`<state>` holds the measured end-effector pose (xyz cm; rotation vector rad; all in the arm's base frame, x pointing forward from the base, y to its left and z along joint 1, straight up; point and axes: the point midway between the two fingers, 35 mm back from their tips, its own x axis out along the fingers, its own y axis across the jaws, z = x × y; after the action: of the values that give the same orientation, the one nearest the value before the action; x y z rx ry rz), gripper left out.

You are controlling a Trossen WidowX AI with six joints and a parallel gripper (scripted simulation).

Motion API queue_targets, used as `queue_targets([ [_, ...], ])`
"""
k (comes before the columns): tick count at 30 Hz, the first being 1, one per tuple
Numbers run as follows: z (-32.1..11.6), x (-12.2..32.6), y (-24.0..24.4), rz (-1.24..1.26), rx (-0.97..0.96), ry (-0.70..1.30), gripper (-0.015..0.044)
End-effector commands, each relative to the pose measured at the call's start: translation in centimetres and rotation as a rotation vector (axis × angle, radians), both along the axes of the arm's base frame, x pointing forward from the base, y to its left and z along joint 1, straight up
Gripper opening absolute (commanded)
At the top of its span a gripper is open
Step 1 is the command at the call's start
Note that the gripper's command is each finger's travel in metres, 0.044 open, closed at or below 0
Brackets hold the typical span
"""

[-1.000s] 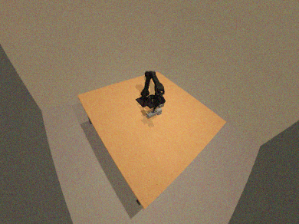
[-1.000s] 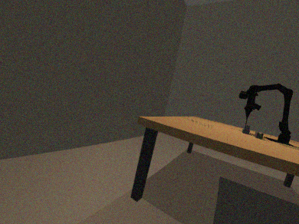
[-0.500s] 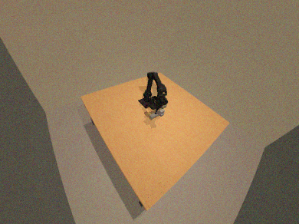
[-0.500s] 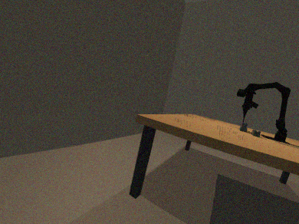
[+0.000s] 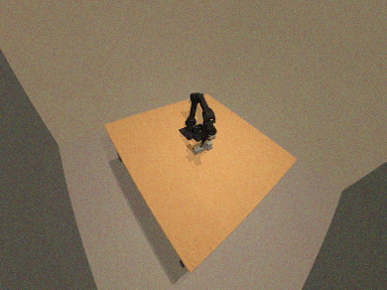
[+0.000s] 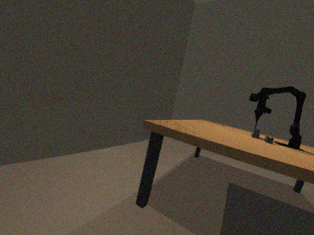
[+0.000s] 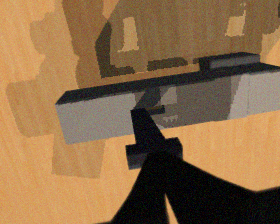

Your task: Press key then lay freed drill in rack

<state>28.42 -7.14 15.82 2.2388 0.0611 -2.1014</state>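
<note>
Wrist view: the long grey block (image 7: 95,117) (image 5: 200,149) (image 6: 256,134) began at the left, probably standing as the fixture that jammed the drill. Right of its left end, a dark T-shaped piece (image 7: 153,145), likely the key, met the narrow, closed fingertips of the gripper (image 7: 156,159) (image 5: 202,144) (image 6: 256,121); nothing showed between them, which suited pushing rather than grasping. Farther right, a low dark bar (image 7: 234,61) lay along the block's far edge. Which part was the drill, I couldn't tell.
</note>
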Motion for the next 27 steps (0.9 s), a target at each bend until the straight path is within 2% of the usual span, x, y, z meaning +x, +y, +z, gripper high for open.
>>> queue_targets([
  [1, -1.33, -0.59, -0.09, -0.004, 0.007, 0.044, 0.0000],
  [27, -2.32, -0.66, -0.20, -0.004, 0.007, 0.044, 0.0000],
])
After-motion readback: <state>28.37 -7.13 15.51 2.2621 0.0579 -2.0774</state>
